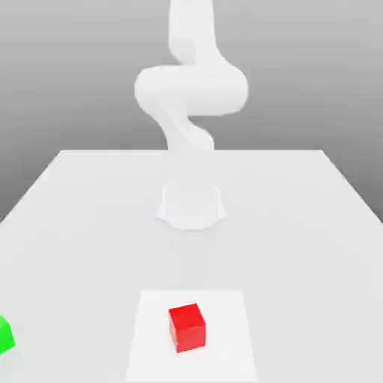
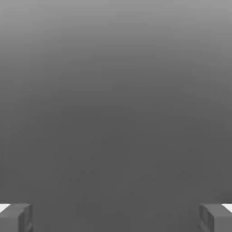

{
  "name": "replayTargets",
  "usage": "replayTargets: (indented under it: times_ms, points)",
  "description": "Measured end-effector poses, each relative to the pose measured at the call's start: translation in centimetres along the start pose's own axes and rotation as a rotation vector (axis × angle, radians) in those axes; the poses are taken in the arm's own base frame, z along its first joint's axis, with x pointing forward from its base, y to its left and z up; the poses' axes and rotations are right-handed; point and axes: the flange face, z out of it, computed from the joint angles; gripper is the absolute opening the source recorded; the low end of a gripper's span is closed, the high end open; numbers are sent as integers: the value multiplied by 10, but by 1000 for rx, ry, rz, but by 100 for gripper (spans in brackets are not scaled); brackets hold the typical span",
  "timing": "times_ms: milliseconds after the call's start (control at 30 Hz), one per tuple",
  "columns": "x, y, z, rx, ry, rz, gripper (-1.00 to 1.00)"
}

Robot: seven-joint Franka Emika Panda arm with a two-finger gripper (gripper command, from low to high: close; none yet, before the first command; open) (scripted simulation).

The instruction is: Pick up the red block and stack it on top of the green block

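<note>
The red block (image 1: 186,327) sits on a paler square patch (image 1: 224,351) near the table's front edge, in the middle of the exterior view. The green block (image 1: 4,334) lies at the exterior view's left edge, partly cut off, level with the red one. The white arm (image 1: 191,90) rises from its base (image 1: 191,206) at the table's middle and leaves the picture at the top. In the hand view my gripper (image 2: 116,217) faces plain grey background; its two fingertips (image 2: 16,217) stand far apart with nothing between them.
The white table (image 1: 299,224) stretches wide around the arm's base. Its far edge runs behind the arm, and its side edges slant toward the front corners.
</note>
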Motion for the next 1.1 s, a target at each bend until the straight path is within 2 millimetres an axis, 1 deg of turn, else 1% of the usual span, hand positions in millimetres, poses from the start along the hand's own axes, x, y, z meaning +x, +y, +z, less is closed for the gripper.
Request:
replayTargets:
  times_ms: [133, 200, 300, 433, 567, 700, 767, 900, 933, 1100]
  points:
    - [-13, 17, 93, -82, -111, -50, 0]
    - [-25, 29, 136, -121, -164, -74, 0]
    - [-47, 51, 195, -179, -244, -111, 0]
    - [-85, 89, 263, -258, -349, -162, 0]
    - [-130, 134, 319, -337, -454, -213, 0]
    - [-177, 184, 360, -414, -554, -263, 0]
    - [-191, 199, 378, -426, -571, -272, 0]
    - [-214, 221, 410, -430, -576, -275, 0]
    - [-217, 225, 415, -430, -577, -275, -100]
    - [-217, 225, 415, -431, -577, -275, -100]
